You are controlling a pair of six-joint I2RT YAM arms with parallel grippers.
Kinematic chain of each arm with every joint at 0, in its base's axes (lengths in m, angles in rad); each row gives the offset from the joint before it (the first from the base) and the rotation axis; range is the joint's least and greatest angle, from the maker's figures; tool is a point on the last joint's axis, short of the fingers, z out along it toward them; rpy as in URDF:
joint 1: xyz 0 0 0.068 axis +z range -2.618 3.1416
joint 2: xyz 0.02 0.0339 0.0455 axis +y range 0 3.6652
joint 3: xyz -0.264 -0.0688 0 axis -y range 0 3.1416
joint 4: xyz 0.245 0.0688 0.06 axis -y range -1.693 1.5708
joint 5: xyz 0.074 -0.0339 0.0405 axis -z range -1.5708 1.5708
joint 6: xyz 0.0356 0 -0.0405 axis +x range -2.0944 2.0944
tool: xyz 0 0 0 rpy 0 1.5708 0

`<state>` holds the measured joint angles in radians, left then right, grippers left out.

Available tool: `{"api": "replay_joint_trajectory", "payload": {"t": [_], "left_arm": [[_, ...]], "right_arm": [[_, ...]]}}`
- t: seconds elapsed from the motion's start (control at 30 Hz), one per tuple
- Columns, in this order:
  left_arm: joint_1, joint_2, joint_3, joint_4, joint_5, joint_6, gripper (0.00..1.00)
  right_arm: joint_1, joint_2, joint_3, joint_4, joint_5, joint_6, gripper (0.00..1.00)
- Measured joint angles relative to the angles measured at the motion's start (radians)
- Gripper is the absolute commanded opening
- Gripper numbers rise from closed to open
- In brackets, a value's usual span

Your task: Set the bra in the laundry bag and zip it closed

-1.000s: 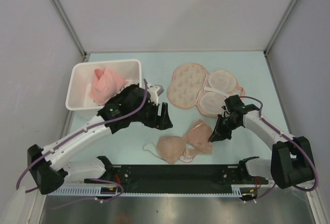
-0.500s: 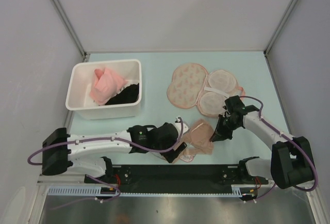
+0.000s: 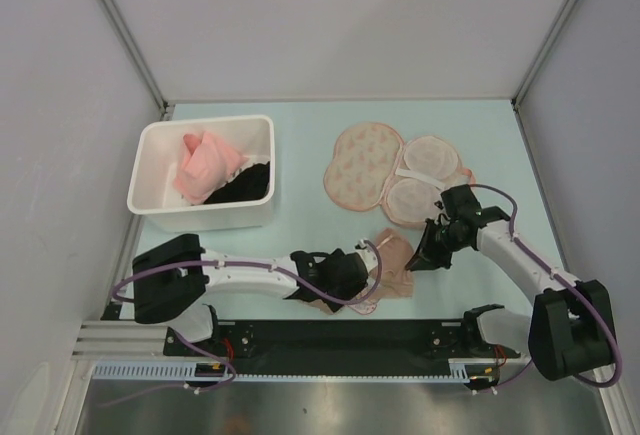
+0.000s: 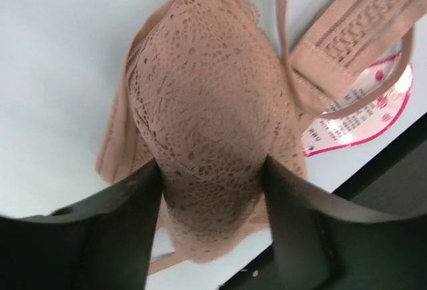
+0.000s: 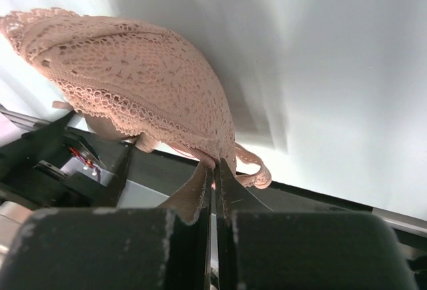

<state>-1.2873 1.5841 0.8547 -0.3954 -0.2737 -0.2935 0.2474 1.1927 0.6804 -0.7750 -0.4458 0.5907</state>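
Though overhead hides it, left claw (image 4: pixel 212 177) straddles the bra (image 4: pixel 207 90) wide; right claw (image 5: pixel 213 170) pinches its edge.

Closed R jaws — on bra (image 5: pixel 127 77) edge

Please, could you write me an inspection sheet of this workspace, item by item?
Surface: pale green table, flat.
Job's things: bra lies near the front edge, outside the laundry bag; the bag lies open and flat, white lining showing on its right half.
Clutter: white bin at rear left, holding a pink cloth and a black garment.
Grippers: left gripper open, fingers either side of one bra cup; right gripper shut on the bra's edge.
Cables: purple cables run along both arms; no snag seen.
Surroundings: plain grey walls; black rail at the near edge.
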Motion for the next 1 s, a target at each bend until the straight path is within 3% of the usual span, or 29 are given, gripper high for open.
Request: {"api": "replay_joint_trajectory", "payload": {"t": [0.07, 0.17, 0.33, 0.57, 0.7, 0.87, 1.0], "left_arm": [[-0.001, 0.002, 0.000, 0.015, 0.016, 0.013, 0.20], [0.013, 0.002, 0.002, 0.021, 0.070, 0.031, 0.00], [0.116, -0.026, 0.041, -0.032, 0.267, 0.032, 0.00], [0.387, -0.195, 0.130, -0.095, 0.785, -0.031, 0.00], [0.470, -0.230, 0.155, -0.066, 1.052, -0.117, 0.00], [0.485, -0.258, 0.066, 0.147, 1.301, -0.325, 0.03], [0.517, -0.300, -0.018, 0.370, 1.407, -0.510, 0.06]], "right_arm": [[-0.005, -0.014, 0.001, -0.002, 0.000, 0.000, 0.00], [-0.010, -0.029, 0.005, -0.008, 0.001, -0.006, 0.00], [-0.010, -0.080, 0.030, -0.011, 0.018, -0.058, 0.00], [0.014, -0.320, 0.056, 0.097, 0.081, -0.164, 0.00], [0.100, -0.501, 0.057, 0.188, 0.179, -0.231, 0.00], [0.179, -0.702, 0.040, 0.309, 0.394, -0.345, 0.00], [0.179, -0.737, 0.017, 0.348, 0.485, -0.410, 0.00]]}}
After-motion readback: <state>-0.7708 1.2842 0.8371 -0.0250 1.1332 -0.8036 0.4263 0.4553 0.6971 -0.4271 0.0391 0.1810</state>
